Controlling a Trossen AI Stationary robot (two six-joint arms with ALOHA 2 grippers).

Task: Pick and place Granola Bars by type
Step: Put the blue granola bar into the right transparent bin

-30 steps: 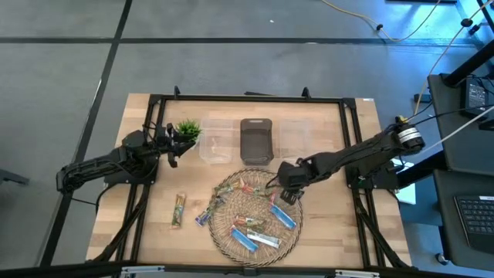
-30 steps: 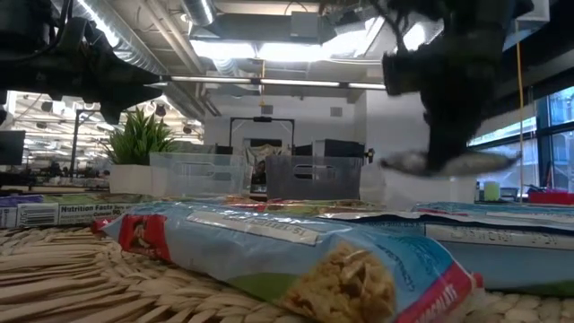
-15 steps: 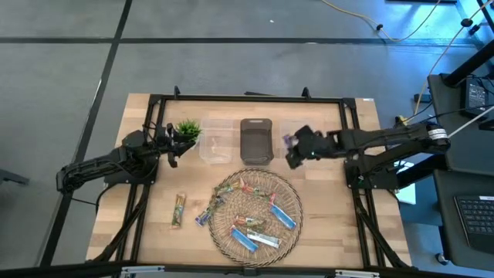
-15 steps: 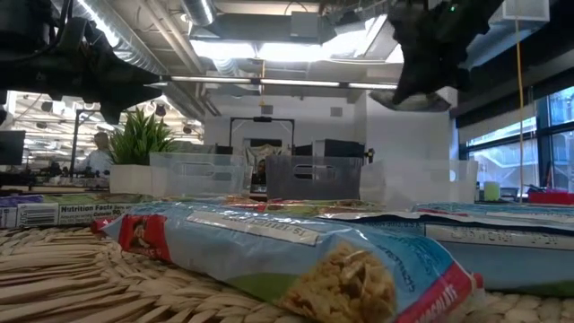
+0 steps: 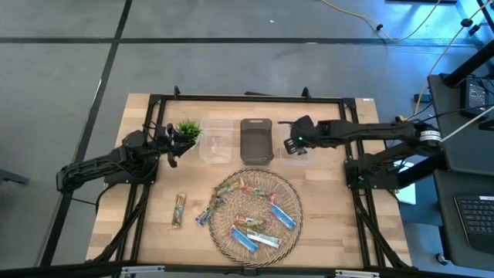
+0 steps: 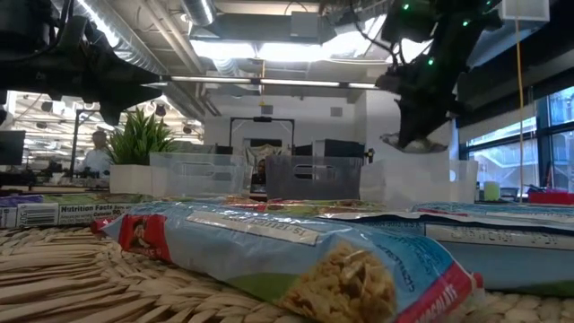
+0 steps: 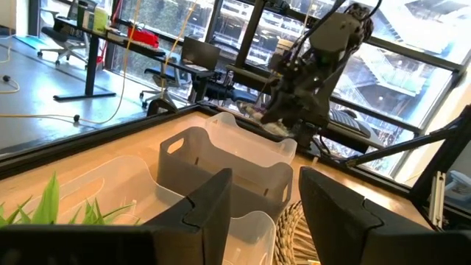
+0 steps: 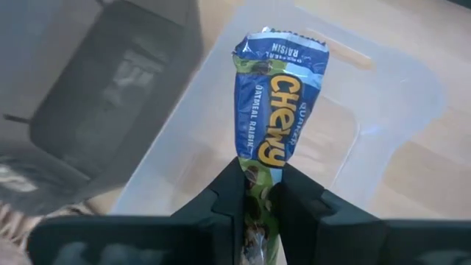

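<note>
My right gripper [image 5: 296, 142] [image 8: 259, 180] is shut on a blue granola bar [image 8: 280, 96] and hangs over the right-hand clear bin [image 5: 287, 158] [image 8: 383, 110]. The low view shows the bar [image 6: 413, 141] in the air below the fingers. Several more bars lie in the wicker tray [image 5: 231, 243], blue ones among them [image 5: 284, 218]. A green-tan bar [image 5: 179, 210] lies flat on the table to its left, and another bar rests across its left rim. My left gripper [image 5: 171, 147] [image 7: 257, 213] is open and waits beside the potted plant [image 5: 187, 127]. My right gripper pinches the blue bar by one end [image 8: 257, 163] between its two fingers [image 8: 234, 193]. The fingers come at it slanting down from the table's right side and lie along the bar. The bar is lifted clear, its free end [image 8: 283, 44] sticking out past the fingertips over the bin.
Three bins stand in a row at the far side: a clear one [image 5: 216, 140], a dark grey one [image 5: 256, 141] and the right clear one. The metal frame [image 5: 247, 98] rings the table. Bare wood lies right of the tray [image 5: 332, 208].
My right gripper has carried the blue bar from above the wicker tray's far right part up and toward the table's far edge, to a place over the right clear bin. It has stayed shut on the bar, which is lifted clear throughout.
</note>
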